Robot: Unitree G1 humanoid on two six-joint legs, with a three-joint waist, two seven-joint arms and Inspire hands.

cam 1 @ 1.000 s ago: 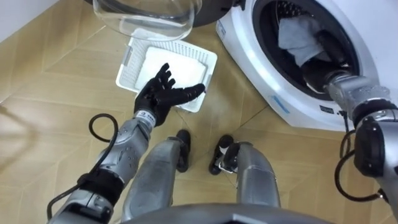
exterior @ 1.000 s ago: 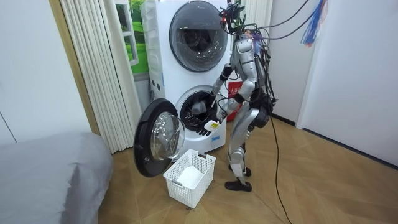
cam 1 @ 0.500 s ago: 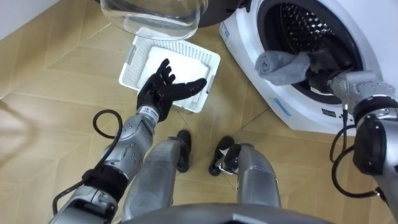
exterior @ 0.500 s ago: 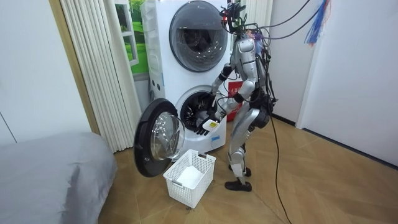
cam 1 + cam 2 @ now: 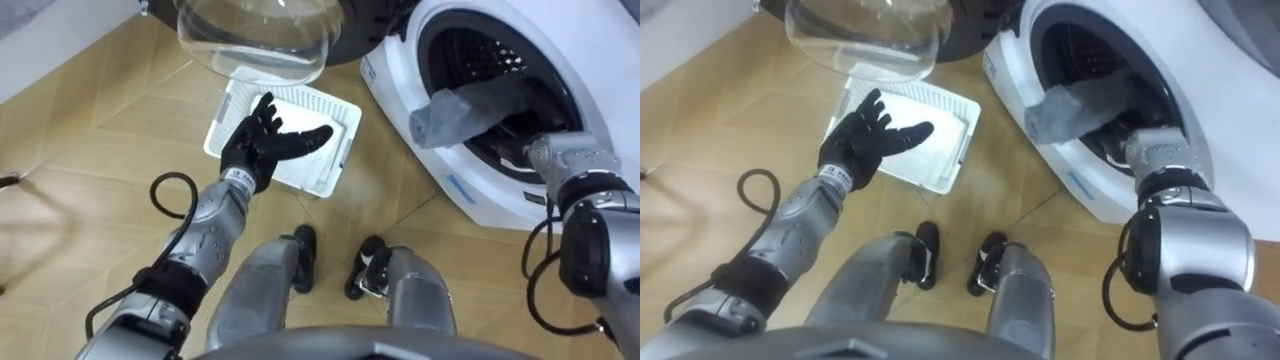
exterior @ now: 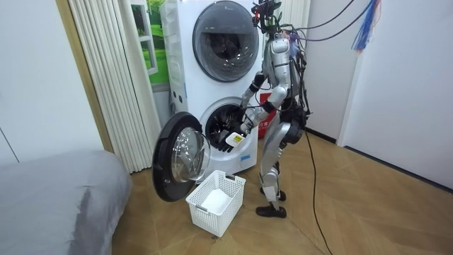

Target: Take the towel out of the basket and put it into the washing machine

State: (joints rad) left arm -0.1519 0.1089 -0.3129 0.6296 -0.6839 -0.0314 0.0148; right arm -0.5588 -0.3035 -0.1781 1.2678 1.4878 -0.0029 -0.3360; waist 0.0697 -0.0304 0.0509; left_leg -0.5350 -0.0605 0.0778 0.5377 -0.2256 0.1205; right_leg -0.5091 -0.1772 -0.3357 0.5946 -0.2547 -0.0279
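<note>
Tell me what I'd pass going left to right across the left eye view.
Left hand, open over the white laundry basket → grey towel, poking out of the washing machine opening.

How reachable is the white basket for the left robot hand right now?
Probably yes: the open left robot hand hovers right above the basket with nothing between them, though it would likely need to bend.

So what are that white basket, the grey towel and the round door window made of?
The basket looks like white moulded plastic: its walls are a regular grid of small holes. The towel looks like soft matte grey cloth: it folds and sags out of the washing machine. The door window seems clear glass or plastic, glossy: you see through it.
</note>
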